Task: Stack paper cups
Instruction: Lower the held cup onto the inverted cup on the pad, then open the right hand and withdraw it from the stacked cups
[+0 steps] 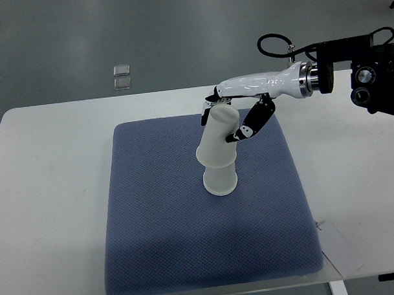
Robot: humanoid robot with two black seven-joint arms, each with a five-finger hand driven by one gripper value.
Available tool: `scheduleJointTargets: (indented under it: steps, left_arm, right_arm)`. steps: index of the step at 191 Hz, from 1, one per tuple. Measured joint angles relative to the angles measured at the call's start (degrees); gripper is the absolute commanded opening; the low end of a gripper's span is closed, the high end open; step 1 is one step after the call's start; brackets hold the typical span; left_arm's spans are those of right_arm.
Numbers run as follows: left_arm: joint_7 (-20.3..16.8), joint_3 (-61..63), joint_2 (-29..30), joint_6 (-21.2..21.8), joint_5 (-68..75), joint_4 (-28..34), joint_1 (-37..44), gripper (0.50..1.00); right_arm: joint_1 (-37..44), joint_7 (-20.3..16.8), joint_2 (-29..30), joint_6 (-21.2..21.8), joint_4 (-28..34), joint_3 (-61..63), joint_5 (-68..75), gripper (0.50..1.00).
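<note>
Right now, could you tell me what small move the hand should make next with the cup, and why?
Probably straighten and press down. The right hand grips the upper cup, which leans over the lower cup on the blue mat and seems only partly seated. Letting go now might tip it.

Even, bright overhead light; soft shadow on mat [188, 251] front; mild glare on table [49, 191]; focus slightly soft.
</note>
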Motion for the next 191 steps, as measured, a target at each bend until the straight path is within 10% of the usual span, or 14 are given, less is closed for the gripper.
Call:
scheduleJointTargets:
  steps: [136, 160, 191]
  left_arm:
    - [0.0, 0.0, 0.0, 0.0, 0.0, 0.0, 0.0, 1.000]
    - [0.0, 0.0, 0.0, 0.0, 0.0, 0.0, 0.0, 1.000]
    - [0.0, 0.0, 0.0, 0.0, 0.0, 0.0, 0.0, 1.000]
  right_arm:
    - [-3.5, -0.1, 0.4, -1.4, -0.6, -0.1, -1.0, 0.500]
    - [-4.2, -0.1, 0.4, -1.5, -0.6, -0.1, -1.0, 0.750]
    - [-4.4, 0.0, 0.3, -1.5, -0.6, -0.1, -1.0, 0.866]
